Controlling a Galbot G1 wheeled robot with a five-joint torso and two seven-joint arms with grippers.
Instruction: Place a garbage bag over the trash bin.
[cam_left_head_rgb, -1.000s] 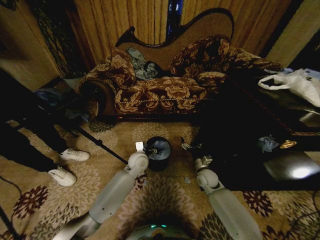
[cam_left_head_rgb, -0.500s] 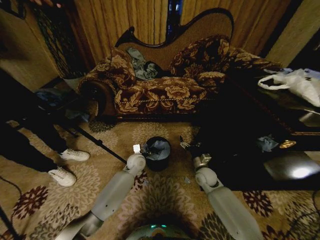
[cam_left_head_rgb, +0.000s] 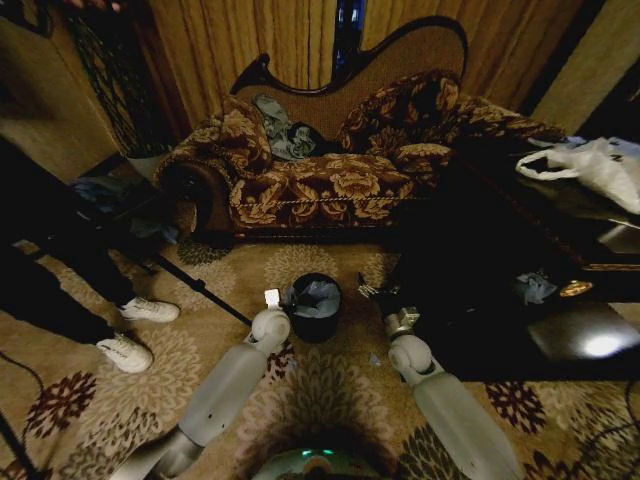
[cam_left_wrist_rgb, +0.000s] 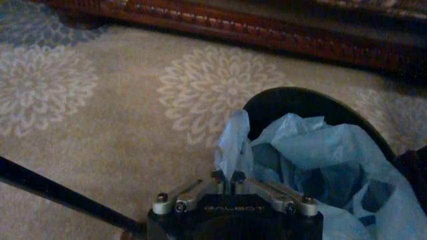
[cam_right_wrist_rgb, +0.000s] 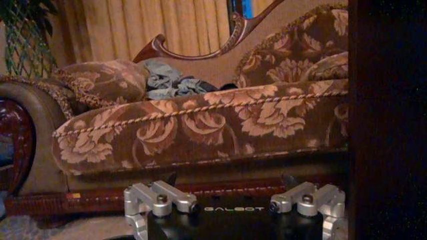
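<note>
**A:** Where is the garbage bag (cam_left_wrist_rgb: 313, 165)?

**B:** It lies crumpled inside the trash bin (cam_left_head_rgb: 316, 307), pale blue film bunched in the round black opening. One upstanding fold of it rises over the rim and sits right between the tips of the left gripper (cam_left_wrist_rgb: 228, 176), whose jaws are pinched together on that fold.

**A:** And the bin itself?

**B:** It stands on the patterned carpet (cam_left_wrist_rgb: 100, 125), directly ahead of the left jaws; its rim curves away beyond and to one side of them. A thin dark rod (cam_left_wrist_rgb: 60, 197) crosses the carpet on the other side of those jaws.

**A:** What about the other arm?

**B:** The right gripper (cam_left_head_rgb: 372, 291) hovers low beside the bin, apart from it. Its jaws are spread wide with nothing between them, and they point toward the floral sofa (cam_right_wrist_rgb: 200, 125), well beyond the tips. A dark table edge (cam_right_wrist_rgb: 387, 115) stands close alongside one jaw.

**A:** Anything else near?

**B:** A white plastic bag (cam_left_head_rgb: 590, 165) rests on that table, far from both sets of jaws
</note>
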